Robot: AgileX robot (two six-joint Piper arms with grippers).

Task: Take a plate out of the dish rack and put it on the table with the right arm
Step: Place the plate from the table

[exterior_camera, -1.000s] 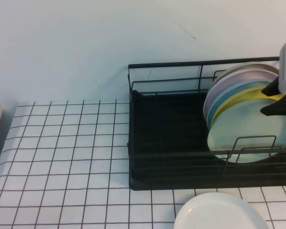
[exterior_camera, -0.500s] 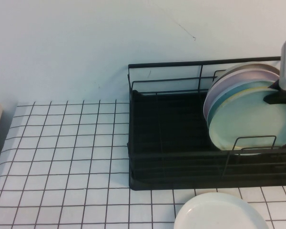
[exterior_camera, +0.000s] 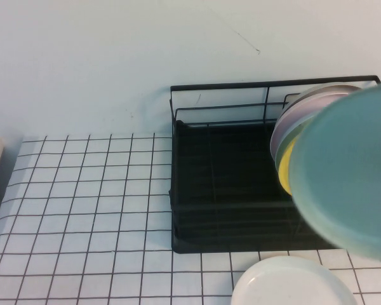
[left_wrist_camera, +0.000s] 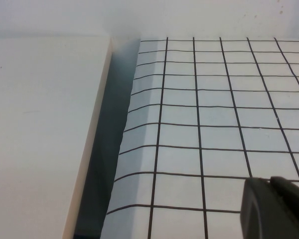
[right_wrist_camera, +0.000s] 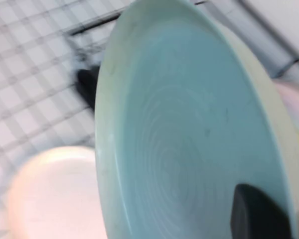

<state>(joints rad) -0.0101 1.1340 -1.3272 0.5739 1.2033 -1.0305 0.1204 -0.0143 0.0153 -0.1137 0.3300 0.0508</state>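
Note:
The pale mint-green plate (exterior_camera: pixel 349 171) is raised out of the black wire dish rack (exterior_camera: pixel 222 190) and hangs large and tilted over the rack's right end. In the high view it hides my right gripper. In the right wrist view the plate (right_wrist_camera: pixel 189 124) fills the picture, and my right gripper (right_wrist_camera: pixel 276 211) is shut on its rim, with one black finger (right_wrist_camera: pixel 256 214) on its face. My left gripper (left_wrist_camera: pixel 281 209) is shut and empty, low over the gridded table (left_wrist_camera: pixel 214 124); the high view does not show it.
A yellow plate (exterior_camera: pixel 284 171) and a pale lilac plate (exterior_camera: pixel 292 111) still stand in the rack. A white plate (exterior_camera: pixel 292 283) lies on the table (exterior_camera: pixel 82 210) in front of the rack, under the held plate. A cream block (left_wrist_camera: pixel 40 124) borders the table's left edge.
The mint-green plate has come up out of the rack towards the camera and now covers the right arm. The yellow plate behind it is uncovered.

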